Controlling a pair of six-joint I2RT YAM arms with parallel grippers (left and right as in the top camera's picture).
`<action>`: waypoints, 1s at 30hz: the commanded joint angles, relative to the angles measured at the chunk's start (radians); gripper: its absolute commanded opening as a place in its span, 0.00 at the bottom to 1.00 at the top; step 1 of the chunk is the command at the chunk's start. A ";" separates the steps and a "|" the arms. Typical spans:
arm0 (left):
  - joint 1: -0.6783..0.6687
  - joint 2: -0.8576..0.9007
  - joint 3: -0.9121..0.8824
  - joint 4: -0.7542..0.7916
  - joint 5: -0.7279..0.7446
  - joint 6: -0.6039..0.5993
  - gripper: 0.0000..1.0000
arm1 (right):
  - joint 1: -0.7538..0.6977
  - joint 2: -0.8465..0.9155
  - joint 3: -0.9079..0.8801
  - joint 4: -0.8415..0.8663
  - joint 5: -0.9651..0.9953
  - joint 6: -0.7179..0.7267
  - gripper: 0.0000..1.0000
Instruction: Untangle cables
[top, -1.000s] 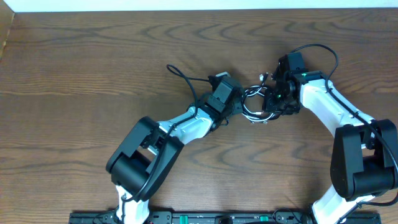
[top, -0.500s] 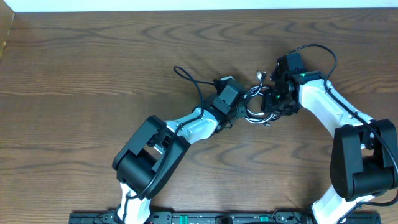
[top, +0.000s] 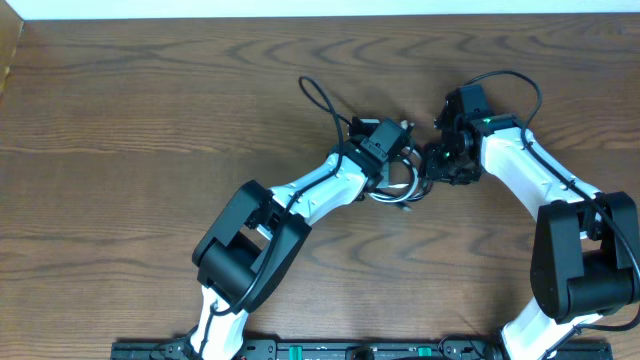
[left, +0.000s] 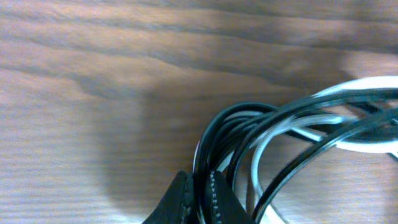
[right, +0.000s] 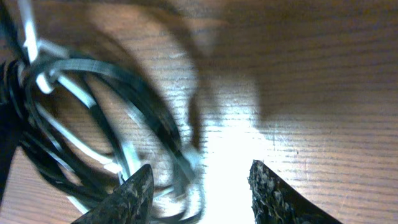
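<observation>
**Dark wood table, a cable tangle pinched at its left side**

Dark brown wood with a strong wavy grain fills almost all we see: the table (top: 120, 120) spreads wide and bare around the work, and a narrow pale wall strip (top: 300, 8) runs along its far edge.

Near the table's centre lies the tangle of thin black and white cables (top: 398, 188), a loose coil of overlapping loops resting on the wood. From overhead we read its long axis as running roughly left to right, with the loops bowing toward the near edge. No single end points anywhere that we can make out, and the plugs are too small for us to place.

In the left wrist view the strands rise out of the pinch, curve over and sweep off to the right edge, black ones bundled around a white one. The left gripper (left: 199, 190) has its black ribbed fingertips pressed together on several of those black strands, at the coil's left side.

The right gripper (right: 202, 186) sits just beside the coil on its right, its two dark textured fingers (right: 134, 194) standing apart with bare, brightly lit wood between them. The loops lie mostly to the left of that gap; we cannot tell whether a blurred strand touches the nearer finger.

Both white-and-black arms reach in from the near edge.
</observation>
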 joint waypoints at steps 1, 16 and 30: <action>0.010 0.046 0.014 -0.058 -0.103 0.115 0.08 | 0.003 -0.004 -0.003 0.003 0.001 -0.009 0.46; 0.161 0.015 0.008 -0.137 0.461 0.114 0.08 | 0.034 -0.024 0.043 0.090 -0.214 -0.061 0.51; 0.163 0.015 0.006 -0.144 0.459 0.026 0.08 | 0.118 -0.001 0.076 0.013 -0.083 0.036 0.30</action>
